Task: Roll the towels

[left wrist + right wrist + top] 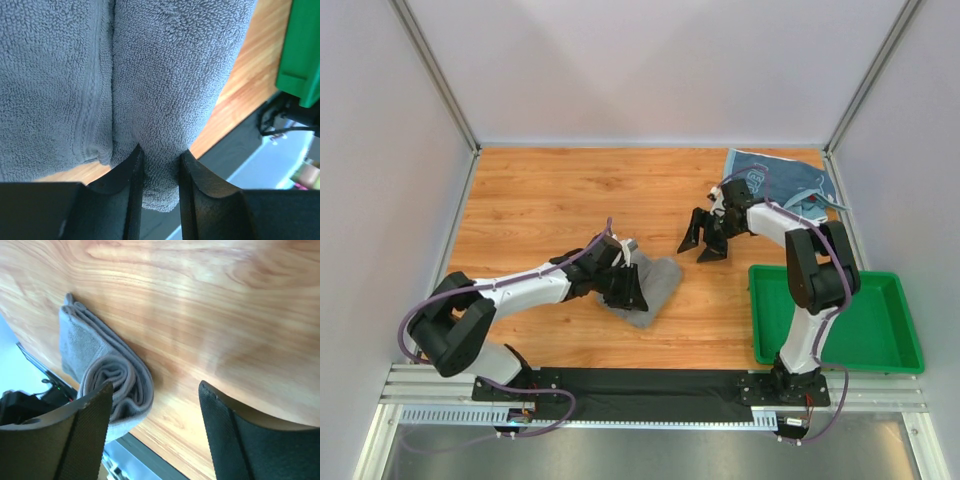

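Note:
A grey towel (652, 290), partly rolled, lies on the wooden table near the middle. My left gripper (625, 290) is shut on its near edge; the left wrist view shows the grey cloth (165, 90) pinched between both black fingers (131, 185). My right gripper (705, 238) is open and empty above bare wood, right of and behind that towel. In the right wrist view the towel's rolled end (117, 382) shows as a spiral by the left finger (75, 440). A light blue towel (782, 182) with lettering lies flat at the back right corner.
A green plastic tray (835, 325) stands at the front right, also seen in the left wrist view (300, 55). White walls and metal posts enclose the table. A black strip (650, 380) runs along the near edge by the arm bases.

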Controlling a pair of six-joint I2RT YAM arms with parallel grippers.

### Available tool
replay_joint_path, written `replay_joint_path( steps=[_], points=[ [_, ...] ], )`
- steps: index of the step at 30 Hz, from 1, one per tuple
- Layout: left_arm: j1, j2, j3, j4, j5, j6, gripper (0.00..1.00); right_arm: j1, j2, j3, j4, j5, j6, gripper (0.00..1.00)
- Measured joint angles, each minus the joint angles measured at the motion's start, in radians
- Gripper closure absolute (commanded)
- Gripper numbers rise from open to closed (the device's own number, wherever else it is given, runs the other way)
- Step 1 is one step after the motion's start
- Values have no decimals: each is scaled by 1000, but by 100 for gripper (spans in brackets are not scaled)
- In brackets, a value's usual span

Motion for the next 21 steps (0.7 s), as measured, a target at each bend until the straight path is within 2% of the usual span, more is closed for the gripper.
replay_joint_path(
  steps=[4,11,16,21],
  points=[
    [35,41,6,22,87,-25,100,-32,-121,-109,91,-10,34,26],
    [112,103,1,86,233,-93,100,-18,-300,-289,300,-93,96,26],
    [163,129,-4,90,300,-112,100,18,-352,-393,404,-126,107,26],
    [204,169,-3,84,363,-117,100,74,-338,-442,473,-144,120,25]
  ],
)
